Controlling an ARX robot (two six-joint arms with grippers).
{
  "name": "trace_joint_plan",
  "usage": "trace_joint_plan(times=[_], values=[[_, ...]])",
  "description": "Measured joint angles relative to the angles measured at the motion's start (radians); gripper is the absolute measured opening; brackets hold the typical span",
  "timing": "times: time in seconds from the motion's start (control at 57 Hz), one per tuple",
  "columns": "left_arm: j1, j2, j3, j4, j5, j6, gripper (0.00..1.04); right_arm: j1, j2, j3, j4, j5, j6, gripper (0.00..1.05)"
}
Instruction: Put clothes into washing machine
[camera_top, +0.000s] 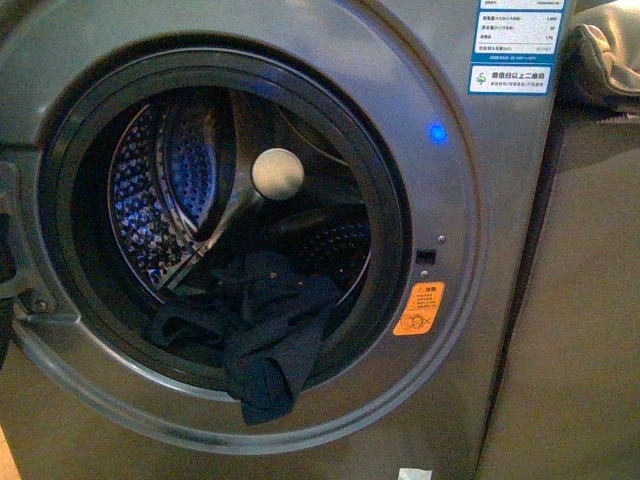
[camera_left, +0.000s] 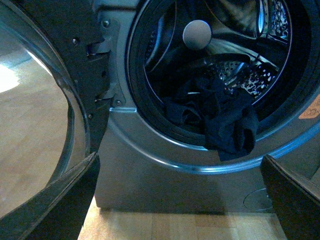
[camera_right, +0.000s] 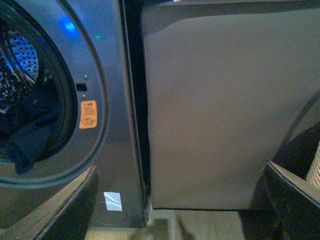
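The dark navy-blue soft knit clothes (camera_top: 262, 325) are lying in the mouth of the large dark grey metallic front-loading washing machine (camera_top: 470, 230), mostly inside the perforated steel drum (camera_top: 165, 190), with one floppy fold drooping over the round porthole's lower rim. In the left wrist view the left end effector (camera_left: 175, 200) is hanging with its two dark fingers (camera_left: 60, 200) spread wide and gripping nothing; the clothes (camera_left: 220, 120) are sitting ahead of it and above the gap between those fingers, well apart from them, and the open glass door (camera_left: 45, 100) is standing off to one side. In the right wrist view the right end effector (camera_right: 175, 200) is likewise standing wide and empty, facing the seam between the washer and a plain grey-beige cabinet (camera_right: 215, 105). The orange warning sticker (camera_right: 88, 114) and the glowing blue light (camera_right: 67, 25) are showing on the machine's front panel, with the clothes (camera_right: 30, 135) farther off on that same side.
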Motion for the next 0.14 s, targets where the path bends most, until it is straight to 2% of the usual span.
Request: trace_joint_plan(times=[0.14], values=[[0.000,0.000,0.000,0.000,0.000,0.000,0.98,0.000,0.000,0.000,0.000,0.000,0.000,0.97]])
